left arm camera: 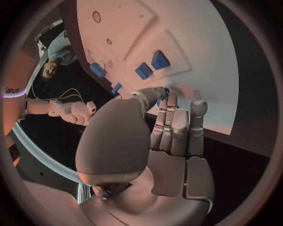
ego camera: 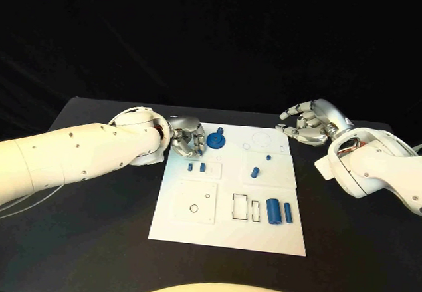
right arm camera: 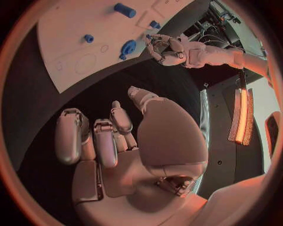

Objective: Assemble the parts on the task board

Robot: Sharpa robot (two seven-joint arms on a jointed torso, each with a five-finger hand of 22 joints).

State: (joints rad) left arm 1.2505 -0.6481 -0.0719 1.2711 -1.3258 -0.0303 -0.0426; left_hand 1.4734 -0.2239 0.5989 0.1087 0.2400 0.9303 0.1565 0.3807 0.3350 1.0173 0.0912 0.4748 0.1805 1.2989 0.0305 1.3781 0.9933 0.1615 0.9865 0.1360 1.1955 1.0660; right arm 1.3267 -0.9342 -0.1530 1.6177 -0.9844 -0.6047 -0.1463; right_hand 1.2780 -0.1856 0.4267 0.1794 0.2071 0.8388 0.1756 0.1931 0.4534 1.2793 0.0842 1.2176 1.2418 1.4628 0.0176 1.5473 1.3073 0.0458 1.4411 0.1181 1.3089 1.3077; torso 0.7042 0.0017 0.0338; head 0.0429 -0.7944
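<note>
The white task board [ego camera: 227,224] lies in the middle of the black table. My left hand [ego camera: 185,139] hangs over the board's far left corner, next to a round blue gear-like part [ego camera: 217,143]. Its fingers [left arm camera: 177,125] are curled in, and a small blue part [left arm camera: 167,92] shows pinched between the thumb and a fingertip. My right hand [ego camera: 310,122] is raised beyond the board's far right corner, fingers loosely bent and apart, holding nothing. The right wrist view shows my own palm [right arm camera: 127,155], with the gear-like part [right arm camera: 128,47] and the left hand [right arm camera: 168,47] beyond it.
Two small blue blocks [ego camera: 196,166] sit just below the left hand. Two blue pegs [ego camera: 254,172] [ego camera: 269,157] stand mid-board. Two blue cylinders [ego camera: 280,211] lie beside rectangular slots [ego camera: 244,208] near the front right. The black table [ego camera: 102,212] surrounds the board.
</note>
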